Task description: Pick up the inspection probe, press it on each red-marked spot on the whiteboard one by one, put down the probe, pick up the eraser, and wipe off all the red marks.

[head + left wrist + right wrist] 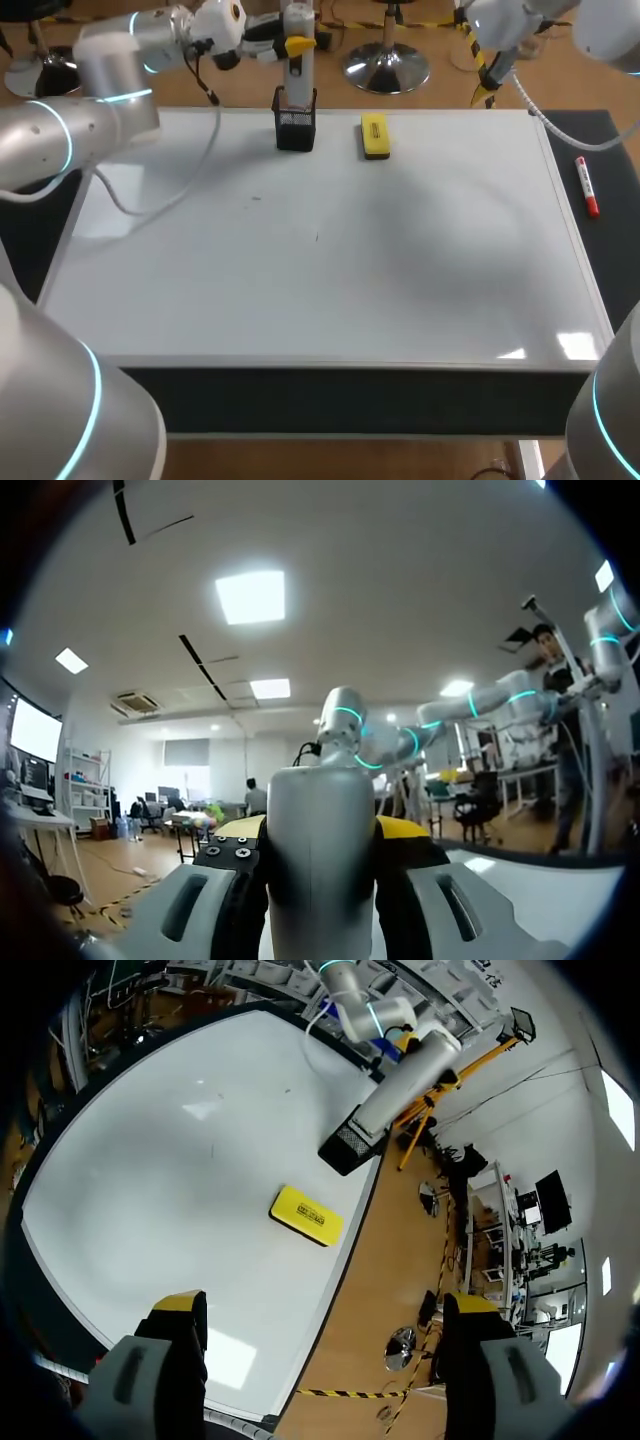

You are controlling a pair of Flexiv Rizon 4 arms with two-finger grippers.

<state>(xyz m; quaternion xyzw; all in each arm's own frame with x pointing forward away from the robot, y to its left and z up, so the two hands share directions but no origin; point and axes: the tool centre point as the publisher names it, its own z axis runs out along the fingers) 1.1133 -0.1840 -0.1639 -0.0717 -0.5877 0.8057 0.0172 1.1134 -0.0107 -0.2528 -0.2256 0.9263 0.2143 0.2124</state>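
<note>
One inspection probe (pixel 298 78) stands upright in one black mesh holder (pixel 295 128) at the whiteboard's (pixel 330 270) far edge. Left gripper (pixel 299 45) clamped on the probe's upper shaft. One yellow eraser (pixel 374 136) lies near the holder. Right gripper (pixel 320 1330) released, above the board. One red marker (pixel 586 187) on the table (pixel 600 140).

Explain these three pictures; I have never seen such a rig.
This is a robot with two arms, each ending in a two-finger gripper with yellow tips. One picture looks down from above and behind; the round ones come from cameras on the left and right wrists. A whiteboard covers the table. Near its far edge are a black mesh holder and a yellow eraser; a red marker lies beside the board. The left gripper is shut on the white probe, whose lower end is at the holder. The right gripper is open and empty, the eraser ahead of it.
</note>
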